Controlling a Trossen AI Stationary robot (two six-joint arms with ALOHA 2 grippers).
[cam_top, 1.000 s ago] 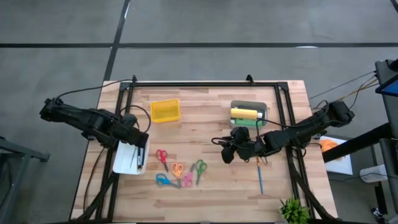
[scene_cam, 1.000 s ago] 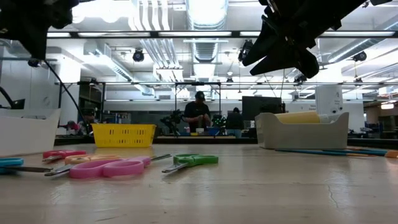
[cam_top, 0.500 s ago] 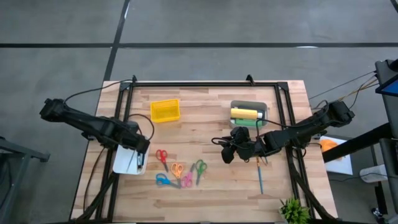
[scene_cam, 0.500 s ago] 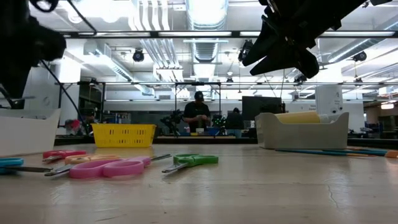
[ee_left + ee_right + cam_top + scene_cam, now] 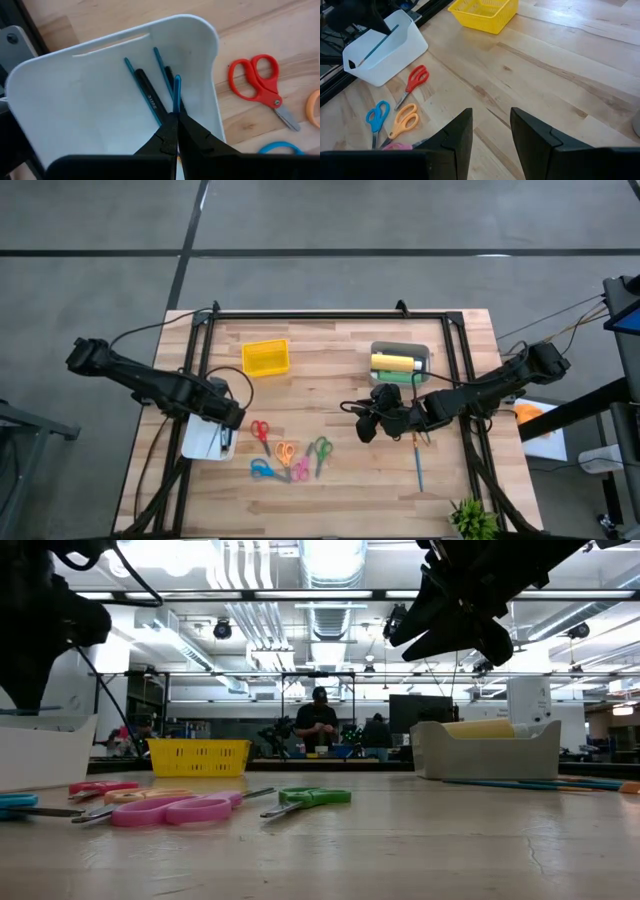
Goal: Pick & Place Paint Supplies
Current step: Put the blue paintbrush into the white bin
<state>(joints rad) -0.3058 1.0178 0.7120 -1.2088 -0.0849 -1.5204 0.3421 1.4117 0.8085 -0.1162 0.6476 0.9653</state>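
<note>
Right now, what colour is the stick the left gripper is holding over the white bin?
Teal blue. The stick in the left gripper shows best in the left wrist view, above the white bin.

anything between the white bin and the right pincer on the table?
Yes: in the high view the scissors lie scattered between the white bin and the right pincer, red pair nearest the bin, green pair nearest the pincer.

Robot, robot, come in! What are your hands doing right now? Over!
Left gripper shut on thin teal brush, over white plastic bin. Right gripper open, empty, waiting mid-table. Nothing blocking.
</note>
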